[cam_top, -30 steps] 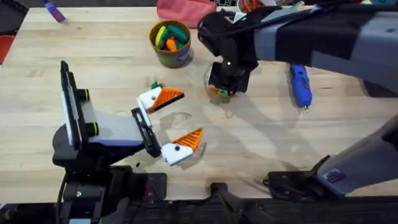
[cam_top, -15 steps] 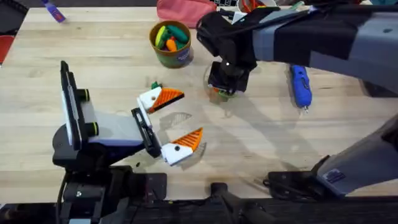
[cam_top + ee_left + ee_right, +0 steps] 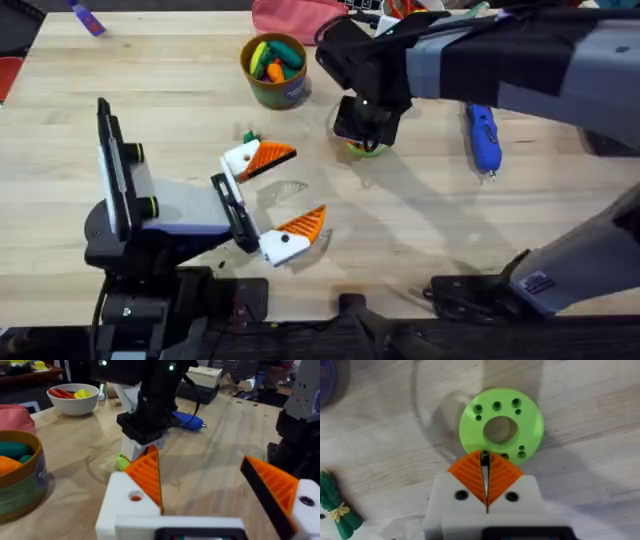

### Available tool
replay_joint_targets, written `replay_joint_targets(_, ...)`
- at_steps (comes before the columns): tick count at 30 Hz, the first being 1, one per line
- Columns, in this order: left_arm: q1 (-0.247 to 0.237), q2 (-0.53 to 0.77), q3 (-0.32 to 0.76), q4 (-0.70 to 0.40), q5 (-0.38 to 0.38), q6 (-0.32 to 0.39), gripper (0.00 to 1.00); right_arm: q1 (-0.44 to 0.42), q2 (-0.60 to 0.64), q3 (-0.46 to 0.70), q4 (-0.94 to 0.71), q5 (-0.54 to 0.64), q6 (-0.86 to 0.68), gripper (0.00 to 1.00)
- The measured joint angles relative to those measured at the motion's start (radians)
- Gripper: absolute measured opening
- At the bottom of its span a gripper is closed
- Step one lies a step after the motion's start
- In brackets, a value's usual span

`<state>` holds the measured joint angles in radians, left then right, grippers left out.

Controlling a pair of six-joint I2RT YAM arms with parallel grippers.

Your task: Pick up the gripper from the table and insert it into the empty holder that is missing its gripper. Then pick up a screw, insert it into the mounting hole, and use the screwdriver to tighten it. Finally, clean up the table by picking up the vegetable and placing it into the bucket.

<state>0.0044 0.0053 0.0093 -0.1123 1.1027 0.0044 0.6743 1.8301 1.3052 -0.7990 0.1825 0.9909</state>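
Note:
My right gripper (image 3: 362, 133) hangs just above the lime-green disc (image 3: 500, 422), shut on a small dark screw (image 3: 484, 459) pinched between its orange tips. My left gripper (image 3: 293, 192) rests open low over the table, and each of its white mounts carries an orange ribbed wedge (image 3: 148, 476). A loose gripper piece and an empty holder are out of view. The blue screwdriver (image 3: 483, 137) lies on the table to the right. The small green vegetable (image 3: 337, 510) lies near the left gripper's far finger. The olive bucket (image 3: 276, 88) stands at the back, holding toy vegetables.
A white bowl (image 3: 75, 400) with red and yellow pieces stands behind the bucket. A pink cloth (image 3: 295, 15) lies at the table's far edge, and a small blue-purple item (image 3: 85, 18) at the far left. Bare wood (image 3: 430, 220) stretches between disc and front edge.
My right gripper has lifted slightly off the lime-green disc, which now shows more beneath it. The left arm has not moved.

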Motion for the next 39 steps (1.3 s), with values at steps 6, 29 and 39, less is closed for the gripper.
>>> replay_joint_targets(6, 0.0, 0.0, 0.0, 0.0, 0.0, 0.0, 0.985, 0.0, 0.0, 0.0, -0.001, 0.0, -0.009, 0.007)
replay_joint_targets(29, 0.0, 0.0, 0.0, 0.0, 0.0, 0.0, 0.985, 0.062, -0.148, 0.52, -0.441, -0.06, -0.5, 0.007)
replay_joint_targets(39, 0.0, 0.0, 0.0, 0.0, 0.0, 0.0, 0.985, 0.068, -0.148, 0.805, -0.56, -0.124, -0.719, 0.007)
